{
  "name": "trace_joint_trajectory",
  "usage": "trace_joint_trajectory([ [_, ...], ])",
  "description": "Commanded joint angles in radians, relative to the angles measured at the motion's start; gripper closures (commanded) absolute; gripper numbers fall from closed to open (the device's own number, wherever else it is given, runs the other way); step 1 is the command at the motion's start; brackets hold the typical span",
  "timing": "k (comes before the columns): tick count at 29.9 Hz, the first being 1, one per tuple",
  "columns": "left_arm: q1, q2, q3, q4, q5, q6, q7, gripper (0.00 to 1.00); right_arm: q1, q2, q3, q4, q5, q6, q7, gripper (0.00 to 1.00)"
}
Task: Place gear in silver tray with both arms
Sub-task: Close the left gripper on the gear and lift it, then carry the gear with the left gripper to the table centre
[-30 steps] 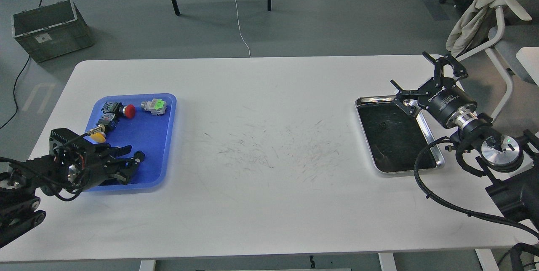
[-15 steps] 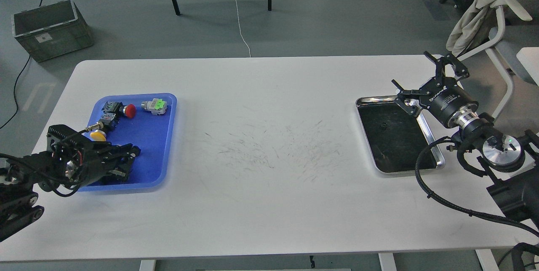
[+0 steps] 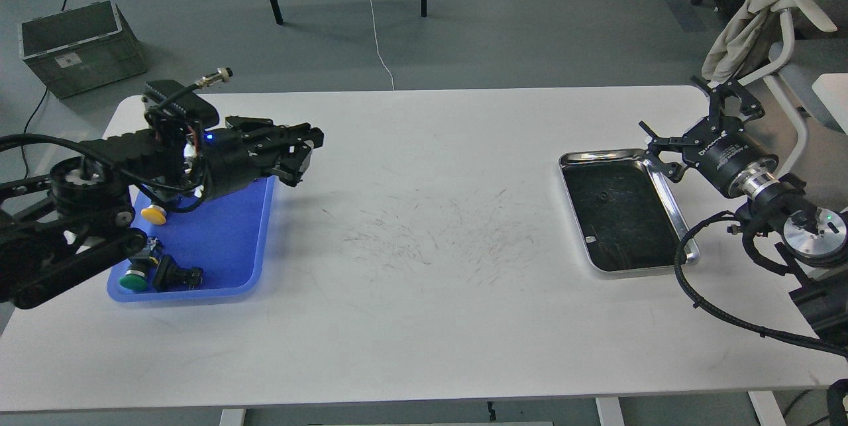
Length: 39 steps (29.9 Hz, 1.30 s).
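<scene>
The silver tray (image 3: 666,195) lies on the right side of the white table; its dark bottom shows only a small dark speck and a small light one. My right gripper (image 3: 689,118) is open and empty, hovering just past the tray's far right corner. My left gripper (image 3: 303,153) is raised over the far right corner of the blue tray (image 3: 218,247) and points right. Its dark fingers cannot be told apart from anything between them. I cannot make out a gear anywhere.
The blue tray holds a yellow button (image 3: 154,214), a green button (image 3: 134,281) and a black part (image 3: 176,275); my left arm hides its far end. A chair with a cloth (image 3: 748,22) stands past the table's right corner. A grey crate (image 3: 79,47) sits on the floor.
My left arm has risen from the blue tray's near end and swung far and right, uncovering the green button and black part. My right gripper has moved only slightly to the right.
</scene>
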<state>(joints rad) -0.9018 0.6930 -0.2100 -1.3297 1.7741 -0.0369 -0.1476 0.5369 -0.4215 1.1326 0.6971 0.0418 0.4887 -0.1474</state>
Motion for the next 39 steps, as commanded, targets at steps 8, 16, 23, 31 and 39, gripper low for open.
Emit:
trace_joint_trajectory([
  [8,0.017,-0.545,0.035,0.335,0.037,0.002,0.052,0.95,0.005,-0.019,0.006,-0.070,0.000,0.000,0.000,0.04],
  [16,0.063,-0.693,0.064,0.461,0.059,0.005,0.051,0.95,0.005,-0.019,0.001,-0.071,0.000,0.000,0.000,0.04],
  [23,0.116,-0.693,0.063,0.503,0.065,0.008,0.051,0.94,0.003,-0.019,-0.007,-0.071,0.000,0.000,0.000,0.04],
  [31,0.133,-0.693,0.057,0.495,0.064,0.009,0.059,0.94,0.003,-0.019,-0.008,-0.070,0.000,0.000,0.000,0.04],
  [39,0.146,-0.693,0.054,0.478,0.061,0.028,0.057,0.90,0.005,-0.019,-0.008,-0.067,0.000,0.000,0.000,0.04],
])
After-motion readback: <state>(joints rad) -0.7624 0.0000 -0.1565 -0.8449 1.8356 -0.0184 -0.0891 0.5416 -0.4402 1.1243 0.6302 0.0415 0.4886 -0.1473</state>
